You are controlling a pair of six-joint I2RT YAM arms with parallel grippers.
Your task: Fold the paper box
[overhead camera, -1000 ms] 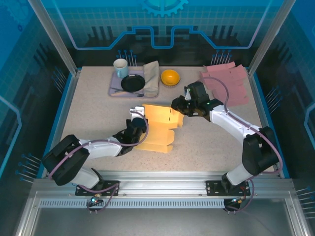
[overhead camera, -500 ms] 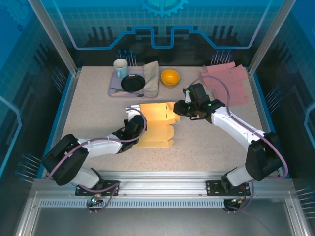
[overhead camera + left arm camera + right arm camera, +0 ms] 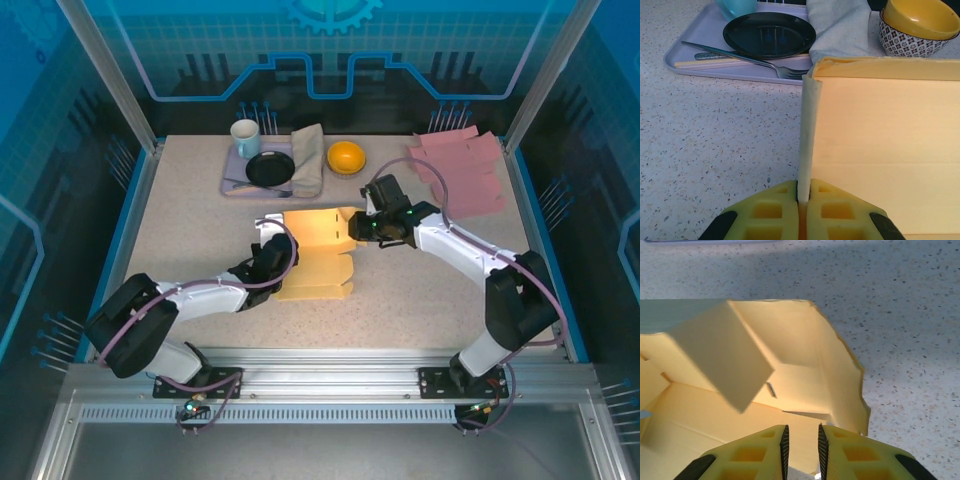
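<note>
The yellow paper box [image 3: 318,262] lies partly folded at the table's middle, its back wall and right flap raised. My left gripper [image 3: 272,244] is at the box's left edge. In the left wrist view it [image 3: 804,192] is shut on the thin upright left flap [image 3: 809,125], with the box panel [image 3: 885,150] to its right. My right gripper [image 3: 362,229] hovers at the box's right end. The right wrist view shows it [image 3: 801,440] open by a narrow gap with nothing between the fingers, above the box's inside [image 3: 800,370] and a bent flap [image 3: 720,357].
A lilac tray [image 3: 232,182] at the back holds a black plate [image 3: 270,168], a cup [image 3: 245,138], a fork and a folded cloth [image 3: 308,152]. A yellow bowl [image 3: 346,157] stands beside it. Pink sheets [image 3: 465,172] lie at the back right.
My right gripper has moved down along the box's right end, and the right flap now stands more upright. The left gripper keeps its hold and has shifted slightly.
</note>
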